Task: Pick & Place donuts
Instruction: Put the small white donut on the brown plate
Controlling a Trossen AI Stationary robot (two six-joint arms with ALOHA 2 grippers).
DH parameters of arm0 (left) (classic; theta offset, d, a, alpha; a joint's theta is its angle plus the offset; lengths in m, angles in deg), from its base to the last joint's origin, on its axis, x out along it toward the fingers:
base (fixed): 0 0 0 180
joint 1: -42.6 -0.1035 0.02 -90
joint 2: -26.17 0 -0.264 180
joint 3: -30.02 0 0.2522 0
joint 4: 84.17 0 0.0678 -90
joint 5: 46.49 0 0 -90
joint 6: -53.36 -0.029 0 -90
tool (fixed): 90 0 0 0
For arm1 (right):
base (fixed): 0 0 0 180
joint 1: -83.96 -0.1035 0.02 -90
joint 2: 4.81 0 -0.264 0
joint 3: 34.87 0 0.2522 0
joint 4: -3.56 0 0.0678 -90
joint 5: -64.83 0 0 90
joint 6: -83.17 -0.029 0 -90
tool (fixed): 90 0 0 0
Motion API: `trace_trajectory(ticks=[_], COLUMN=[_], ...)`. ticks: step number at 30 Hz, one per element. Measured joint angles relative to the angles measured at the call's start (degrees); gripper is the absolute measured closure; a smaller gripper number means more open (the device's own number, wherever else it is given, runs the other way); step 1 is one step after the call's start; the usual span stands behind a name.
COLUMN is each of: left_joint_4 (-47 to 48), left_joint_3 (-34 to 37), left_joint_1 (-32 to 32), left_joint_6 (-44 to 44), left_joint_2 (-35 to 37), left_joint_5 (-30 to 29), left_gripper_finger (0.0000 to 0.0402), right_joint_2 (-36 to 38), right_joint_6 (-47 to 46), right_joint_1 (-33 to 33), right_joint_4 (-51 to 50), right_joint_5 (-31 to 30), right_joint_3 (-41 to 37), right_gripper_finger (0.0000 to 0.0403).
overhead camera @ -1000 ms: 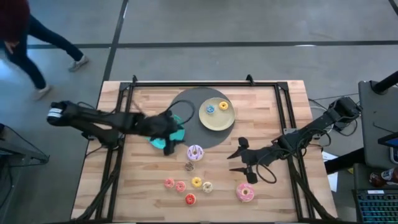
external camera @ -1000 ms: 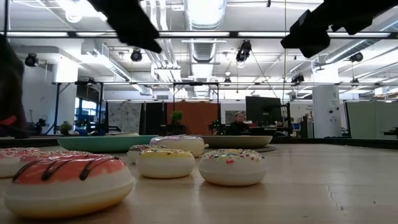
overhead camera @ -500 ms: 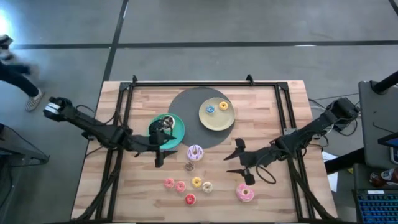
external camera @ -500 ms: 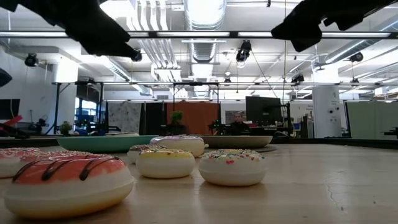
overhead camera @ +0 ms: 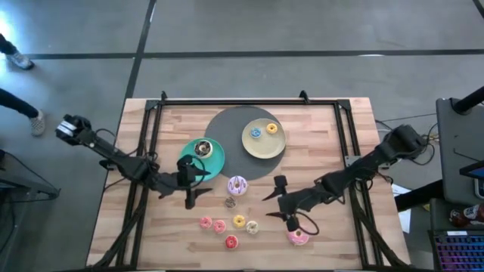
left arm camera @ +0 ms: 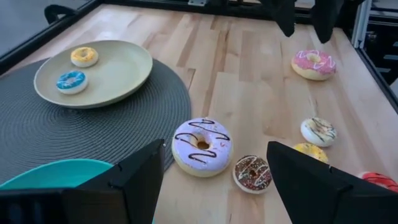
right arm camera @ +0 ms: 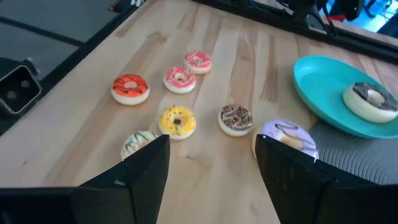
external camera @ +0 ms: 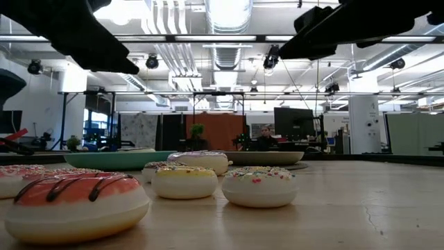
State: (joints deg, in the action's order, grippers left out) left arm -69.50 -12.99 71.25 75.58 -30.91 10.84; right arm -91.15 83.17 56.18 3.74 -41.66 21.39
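i see the donuts lying flat on the wood; a brown one sits on teal, two on yellow.

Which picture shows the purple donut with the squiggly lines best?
The left wrist view: the lilac donut lies near and whole, dark squiggles clear. The high view shows it tiny, the right wrist view partly hidden behind a finger, the low view only edge-on.

Your left gripper hangs with its fingers spread wide, arm reaching in low from the left side. Right gripper sits well apart from it, fingers spread too.
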Motion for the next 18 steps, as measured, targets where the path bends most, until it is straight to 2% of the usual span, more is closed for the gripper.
trace_trajectory(ticks=[5, 11, 15, 18], left_joint_4=[-0.01, -3.00, -10.68, -11.56], left_joint_3=[1.28, 4.45, 6.28, 5.96], left_joint_1=[3.64, 5.18, 5.18, 5.18], left_joint_6=[2.74, 8.30, 5.17, 4.35], left_joint_2=[0.00, -0.65, -3.01, -5.29], left_joint_5=[-3.55, -3.68, -3.08, -1.65], left_gripper_finger=[0.0145, 0.0145, 0.0145, 0.0145], right_joint_2=[-1.59, -1.15, -0.69, -0.66], right_joint_6=[0.62, 0.39, 0.30, -1.14], right_joint_1=[0.77, 1.33, 1.63, 1.69], right_joint_4=[-0.16, -0.53, -0.44, -0.59], right_joint_5=[0.04, 0.07, -0.02, 0.40], right_joint_3=[1.13, 0.99, 0.98, 0.96], right_gripper_finger=[0.0175, 0.0175, 0.0177, 0.0177])
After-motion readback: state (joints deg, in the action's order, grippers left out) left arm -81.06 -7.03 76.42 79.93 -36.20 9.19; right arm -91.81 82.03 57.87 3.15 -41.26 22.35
